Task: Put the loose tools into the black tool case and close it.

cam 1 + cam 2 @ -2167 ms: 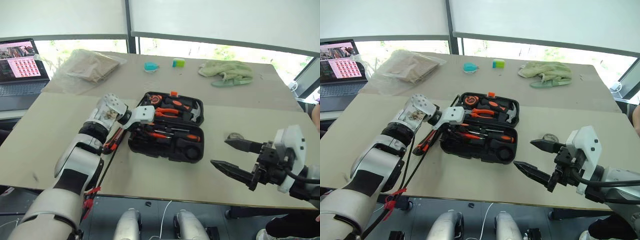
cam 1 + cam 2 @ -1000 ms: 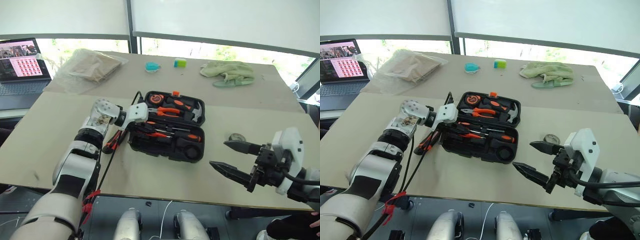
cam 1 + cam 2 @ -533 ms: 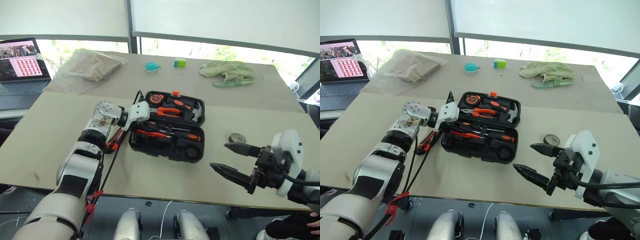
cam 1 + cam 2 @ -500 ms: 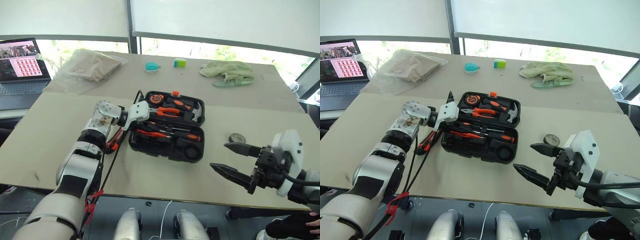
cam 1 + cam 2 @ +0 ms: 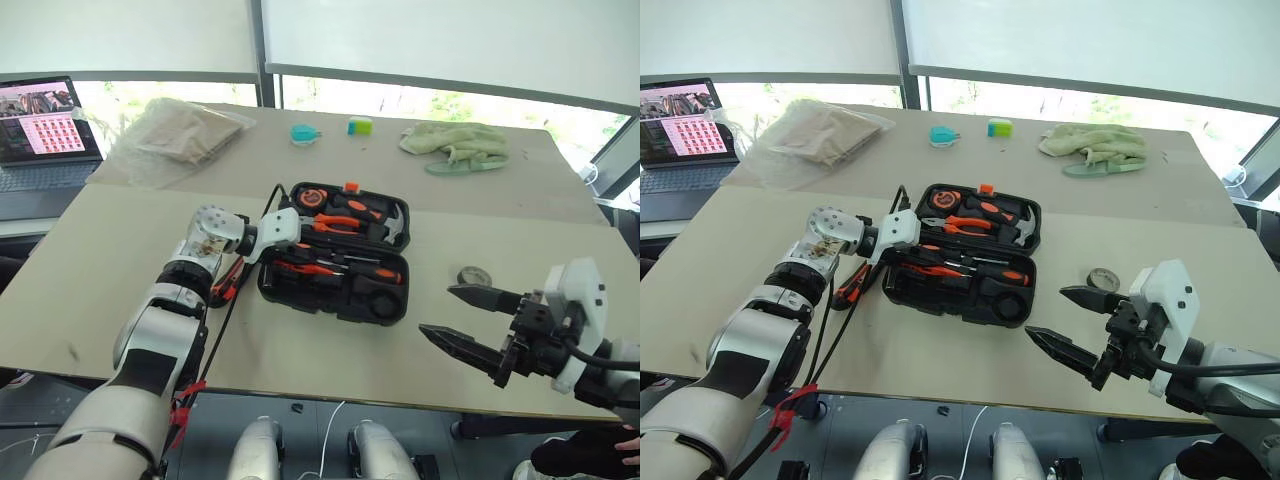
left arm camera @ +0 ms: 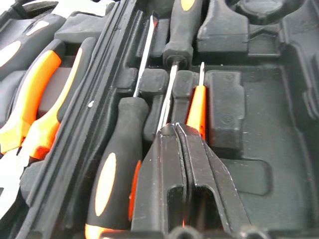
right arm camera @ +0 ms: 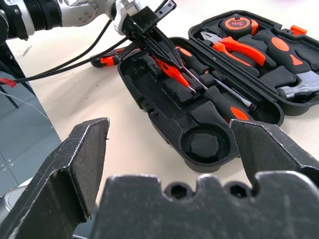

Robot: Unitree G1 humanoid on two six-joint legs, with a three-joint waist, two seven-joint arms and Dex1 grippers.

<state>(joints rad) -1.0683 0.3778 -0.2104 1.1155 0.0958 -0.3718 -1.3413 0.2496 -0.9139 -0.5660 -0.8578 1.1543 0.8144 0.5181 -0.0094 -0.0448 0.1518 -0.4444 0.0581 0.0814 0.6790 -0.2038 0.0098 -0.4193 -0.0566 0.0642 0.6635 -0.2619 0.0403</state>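
Screwdriver seating in black tool case: left gripper shut, pressing on it; right gripper idling, fingers apart. Next, lift off, then fetch utility knife lying left of case.

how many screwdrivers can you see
3, all in the black tool case's near half: an orange one at the left gripper, two black-handled ones beside it. The arm may hide more.

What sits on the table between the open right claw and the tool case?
Bare tabletop, apart from the small grey tape roll lying just beyond the right claw, to the right of the black tool case, as the right eye view shows.
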